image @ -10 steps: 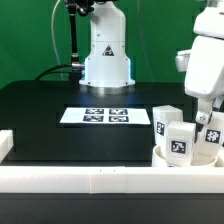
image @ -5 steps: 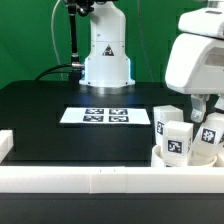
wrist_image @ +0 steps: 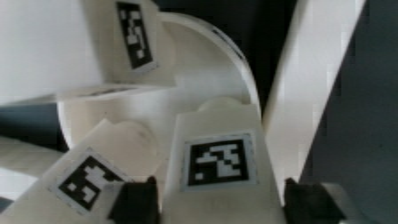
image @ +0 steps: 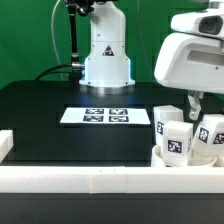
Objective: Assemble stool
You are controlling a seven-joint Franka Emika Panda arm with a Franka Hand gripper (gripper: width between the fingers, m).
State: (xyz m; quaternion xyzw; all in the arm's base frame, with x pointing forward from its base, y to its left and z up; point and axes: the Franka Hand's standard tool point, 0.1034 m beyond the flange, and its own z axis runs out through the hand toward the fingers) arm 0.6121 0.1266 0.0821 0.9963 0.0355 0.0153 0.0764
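The white stool seat [image: 159,155] sits at the exterior view's right, behind the front rail. Three white tagged legs [image: 165,122] [image: 179,143] [image: 210,135] stand upright on it. My gripper [image: 197,108] is at one of these legs, pointing down. In the wrist view the gripper [wrist_image: 228,202] is closed on one tagged leg, with a dark fingertip on each side of it. Two more legs [wrist_image: 125,38] [wrist_image: 82,182] and the seat's curved rim [wrist_image: 228,72] show around it.
The marker board [image: 97,116] lies flat on the black table in the middle. A long white rail [image: 90,179] runs along the front, and another rail end [image: 5,145] stands at the left. The arm's white base [image: 106,55] stands at the back.
The arm's white hand has swung toward the exterior view's left and now fills more of the upper right, over the legs. The right leg has turned, and the seat has not moved.
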